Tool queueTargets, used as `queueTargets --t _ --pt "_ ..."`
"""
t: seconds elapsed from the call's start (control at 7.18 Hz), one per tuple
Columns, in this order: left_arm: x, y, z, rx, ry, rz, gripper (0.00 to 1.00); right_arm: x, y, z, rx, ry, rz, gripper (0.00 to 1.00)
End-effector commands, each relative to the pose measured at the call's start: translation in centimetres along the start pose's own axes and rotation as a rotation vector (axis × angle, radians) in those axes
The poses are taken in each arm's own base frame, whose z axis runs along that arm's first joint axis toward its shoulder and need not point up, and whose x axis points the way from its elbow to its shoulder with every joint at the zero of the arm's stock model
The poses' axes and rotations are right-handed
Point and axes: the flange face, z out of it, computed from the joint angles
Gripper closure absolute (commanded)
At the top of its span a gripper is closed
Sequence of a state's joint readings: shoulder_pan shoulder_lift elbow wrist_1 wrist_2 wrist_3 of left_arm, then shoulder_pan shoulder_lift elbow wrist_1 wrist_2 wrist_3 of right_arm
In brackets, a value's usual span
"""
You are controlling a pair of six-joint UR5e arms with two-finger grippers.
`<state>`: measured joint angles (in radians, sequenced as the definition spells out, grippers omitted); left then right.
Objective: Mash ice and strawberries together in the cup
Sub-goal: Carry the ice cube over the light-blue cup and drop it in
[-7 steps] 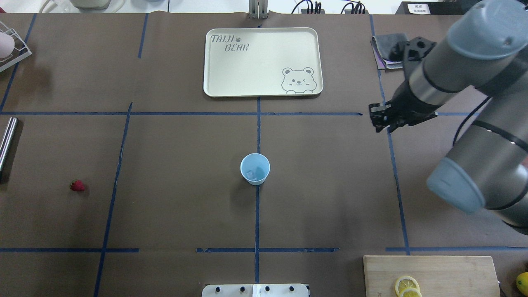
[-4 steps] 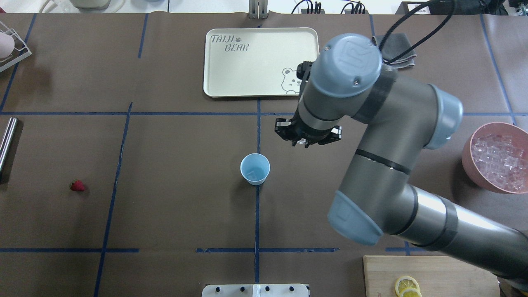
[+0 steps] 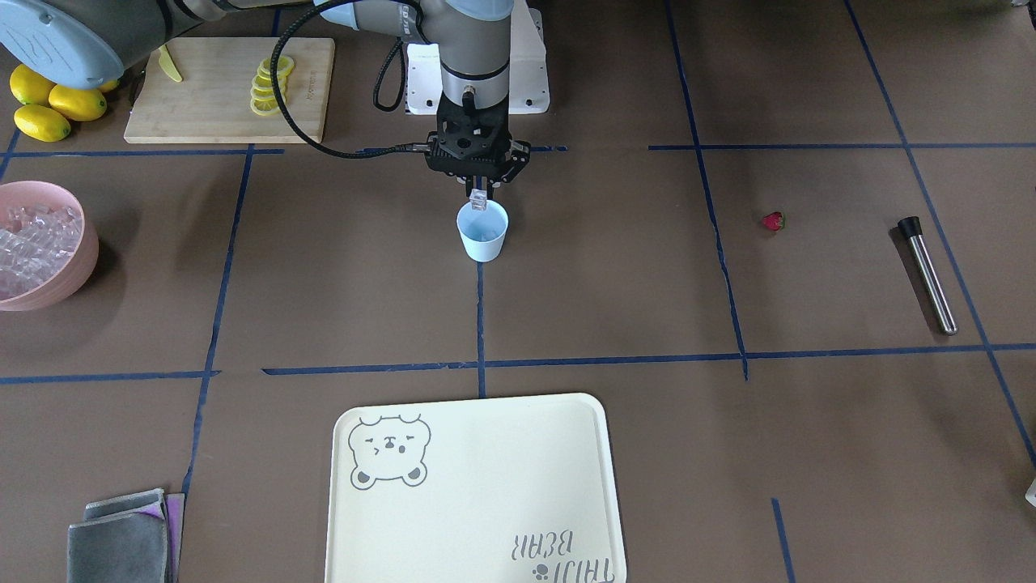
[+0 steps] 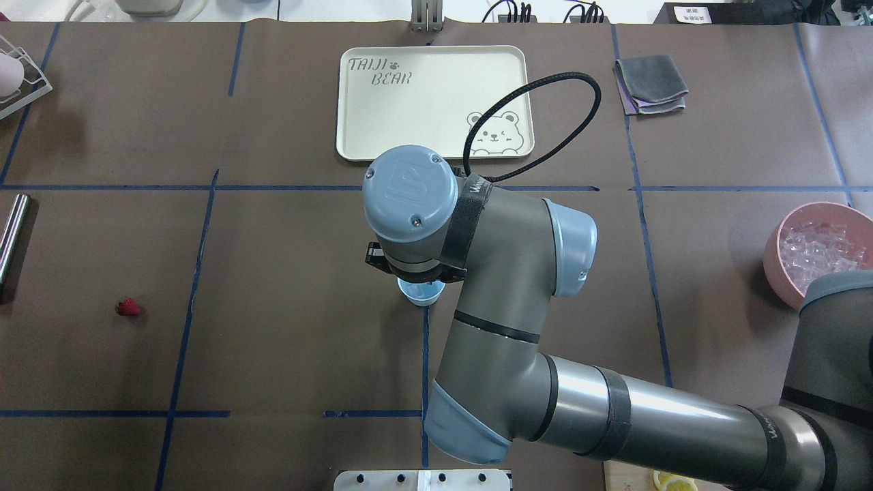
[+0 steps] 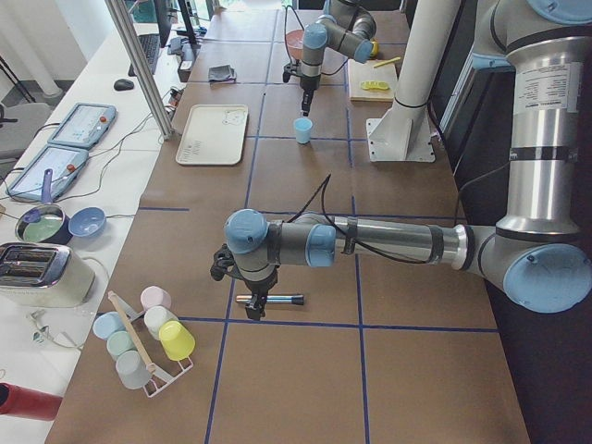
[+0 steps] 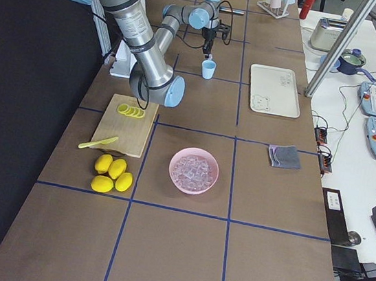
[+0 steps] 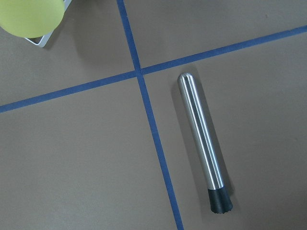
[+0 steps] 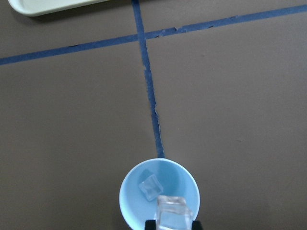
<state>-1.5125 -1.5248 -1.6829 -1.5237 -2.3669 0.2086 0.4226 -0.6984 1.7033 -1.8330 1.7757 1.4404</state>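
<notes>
Seen from overhead, the cup (image 4: pixel 417 294) has bare table (image 4: pixel 286 273) all round it, so its sides can be reached from any hour. Straight above its mouth the right gripper (image 3: pixel 479 197) hangs with an ice cube (image 8: pixel 173 212) pinched in its fingers, and the right arm (image 4: pixel 505 273) covers the 3 to 5 o'clock side overhead. The tray (image 4: pixel 382 123) lies at 12 o'clock, well apart. The strawberry (image 4: pixel 127 307), far out at 9 o'clock, lies alone on bare table.
</notes>
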Motion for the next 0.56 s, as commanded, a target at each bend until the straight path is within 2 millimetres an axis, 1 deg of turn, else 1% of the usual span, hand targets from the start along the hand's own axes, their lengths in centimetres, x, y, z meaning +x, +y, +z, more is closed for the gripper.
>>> queueTargets --t 0.0,0.14,0.42 --pt "0.06 -0.02 -0.04 0.001 0.001 0.001 0.00 -0.03 0.00 1.03 0.010 0.019 -0.011 0.69" --pt "0.06 -0.02 -0.05 0.001 0.001 0.001 0.00 -0.08 -0.31 1.30 0.035 0.015 -0.010 0.02" --pt "0.07 -0.03 -0.06 0.002 0.001 0.002 0.00 -0.16 -0.32 1.28 0.036 0.013 -0.013 0.01"
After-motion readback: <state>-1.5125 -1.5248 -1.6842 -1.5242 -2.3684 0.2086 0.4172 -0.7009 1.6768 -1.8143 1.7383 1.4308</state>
